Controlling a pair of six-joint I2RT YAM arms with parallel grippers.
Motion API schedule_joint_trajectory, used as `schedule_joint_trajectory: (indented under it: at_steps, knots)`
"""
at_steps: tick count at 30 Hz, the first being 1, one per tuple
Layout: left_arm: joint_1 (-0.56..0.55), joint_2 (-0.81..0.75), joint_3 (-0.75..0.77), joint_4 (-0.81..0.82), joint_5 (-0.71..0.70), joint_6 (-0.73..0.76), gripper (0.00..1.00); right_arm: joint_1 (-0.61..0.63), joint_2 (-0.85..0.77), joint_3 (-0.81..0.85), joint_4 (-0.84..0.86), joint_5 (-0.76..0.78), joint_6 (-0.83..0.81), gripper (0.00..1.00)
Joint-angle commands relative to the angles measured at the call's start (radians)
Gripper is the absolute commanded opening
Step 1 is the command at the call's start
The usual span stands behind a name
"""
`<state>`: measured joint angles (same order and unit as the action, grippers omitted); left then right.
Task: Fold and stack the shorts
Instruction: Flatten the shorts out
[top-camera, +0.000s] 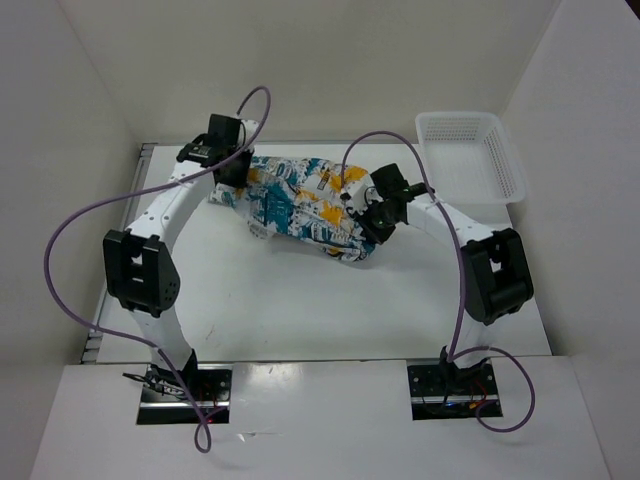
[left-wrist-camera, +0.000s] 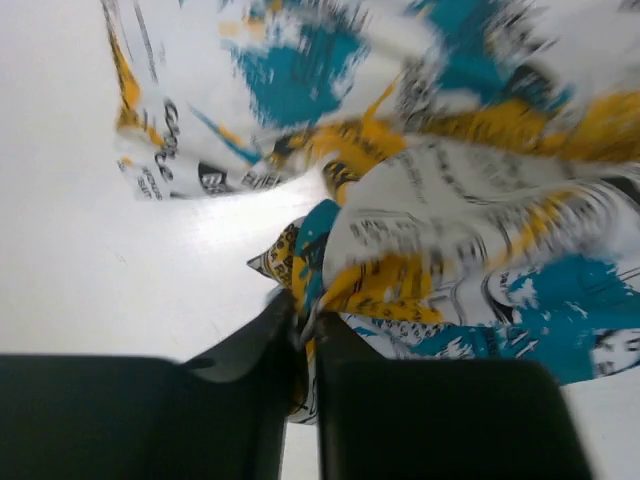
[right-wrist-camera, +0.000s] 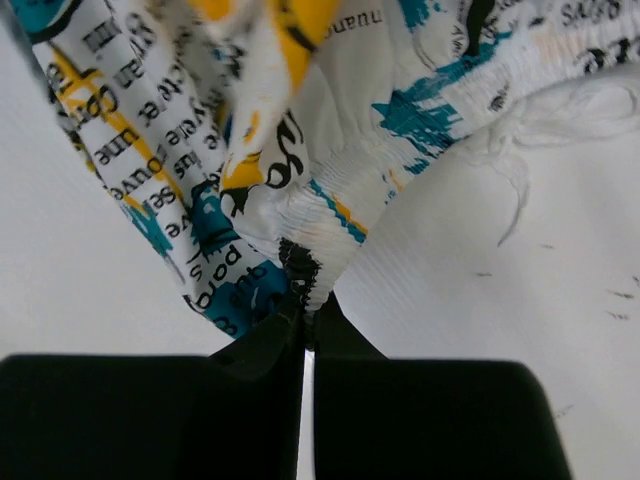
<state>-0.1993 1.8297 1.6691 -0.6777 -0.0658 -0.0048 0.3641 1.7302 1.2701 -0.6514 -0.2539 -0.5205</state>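
The printed shorts (top-camera: 300, 205) lie bunched across the far middle of the white table, white cloth with teal, yellow-orange and black print. I cannot tell two pieces apart in the heap. My left gripper (top-camera: 232, 170) is at the heap's far left end, shut on a fold of the shorts (left-wrist-camera: 420, 230); its fingers (left-wrist-camera: 345, 345) pinch the cloth. My right gripper (top-camera: 372, 220) is at the heap's right end, shut on the elastic waistband edge of the shorts (right-wrist-camera: 300, 150), the cloth hanging from its fingertips (right-wrist-camera: 303, 312) above the table.
A white plastic lattice basket (top-camera: 470, 157) stands at the far right corner of the table. White walls close in the table on the left, back and right. Purple cables loop over both arms.
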Motion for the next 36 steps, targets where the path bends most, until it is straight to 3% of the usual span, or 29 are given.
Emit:
schedule_joint_trajectory:
  at_steps: [1, 6, 11, 12, 18, 20, 22, 24, 25, 26, 29, 32, 36]
  knots:
    - [-0.119, 0.012, 0.055, 0.01, -0.062, 0.005, 0.26, 0.038, 0.014, 0.04, 0.018, -0.039, 0.008, 0.0]
    - [-0.259, 0.071, -0.015, 0.09, -0.019, 0.005, 0.67, 0.038, 0.025, 0.051, 0.047, -0.039, 0.047, 0.0]
    - [-0.249, 0.051, 0.012, 0.109, 0.003, 0.005, 0.81, 0.038, 0.015, 0.04, 0.056, -0.005, 0.056, 0.0]
    - [-0.233, 0.033, 0.023, 0.109, 0.003, 0.005, 0.88, 0.038, 0.015, 0.025, 0.056, -0.005, 0.056, 0.0]
    - [-0.2, -0.02, 0.196, -0.002, 0.009, 0.005, 0.93, 0.038, 0.034, -0.002, 0.065, 0.019, 0.028, 0.0]
    - [-0.169, -0.02, 0.245, -0.042, 0.032, 0.005, 1.0, 0.038, 0.045, -0.002, 0.065, 0.03, 0.019, 0.0]
    - [-0.102, -0.02, 0.261, -0.051, 0.043, 0.005, 1.0, 0.038, 0.045, 0.008, 0.065, 0.039, 0.019, 0.0]
    - [-0.03, -0.029, 0.207, -0.042, 0.075, 0.005, 0.97, 0.038, 0.045, 0.008, 0.065, 0.039, 0.019, 0.0]
    - [0.053, -0.029, 0.125, -0.03, 0.124, 0.005, 0.92, 0.038, 0.045, 0.008, 0.065, 0.039, 0.019, 0.0]
    - [0.09, -0.029, 0.083, -0.029, 0.151, 0.005, 0.8, 0.038, 0.045, -0.001, 0.065, 0.039, 0.01, 0.0]
    - [0.196, -0.029, -0.078, -0.029, 0.259, 0.005, 0.7, 0.038, 0.045, -0.012, 0.056, 0.048, 0.001, 0.0]
    - [0.241, -0.029, -0.149, 0.006, 0.349, 0.005, 0.7, 0.038, 0.045, -0.021, 0.056, 0.048, 0.001, 0.0]
    - [0.241, -0.029, -0.172, -0.005, 0.484, 0.005, 0.82, 0.038, 0.054, -0.021, 0.056, 0.048, -0.009, 0.0]
